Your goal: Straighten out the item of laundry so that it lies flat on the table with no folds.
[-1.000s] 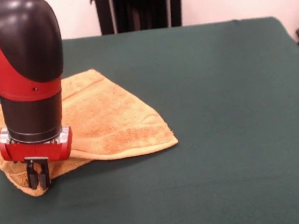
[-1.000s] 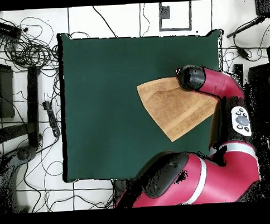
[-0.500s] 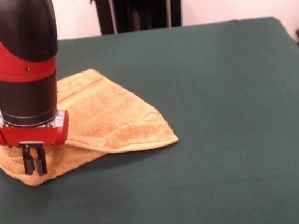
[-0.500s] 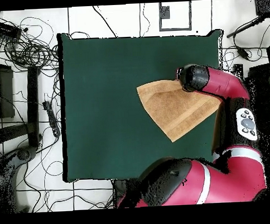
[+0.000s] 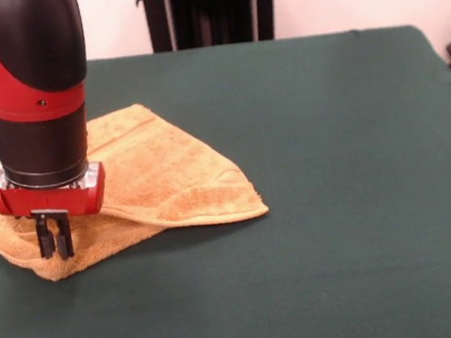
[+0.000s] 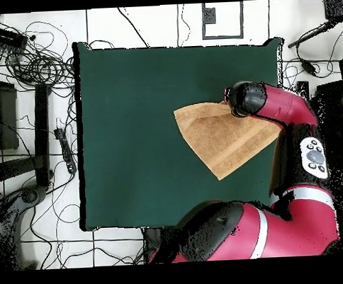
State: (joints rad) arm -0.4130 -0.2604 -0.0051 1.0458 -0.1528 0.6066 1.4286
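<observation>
towel [image 5: 162, 180] lies folded on the tabletop [image 5: 336, 205]; gripper [image 5: 55, 245] jaws narrow, over its 7 o'clock corner, rest spreading toward 2 o'clock.

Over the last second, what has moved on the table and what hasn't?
The tool rose slightly from the towel's near corner and drifted a little toward the table's far side; that corner edge now lies a bit straighter. Its fingers look close together, as before, but whether they pinch cloth is unclear. The towel's top layer stays folded over, its overall spot unchanged.
</observation>
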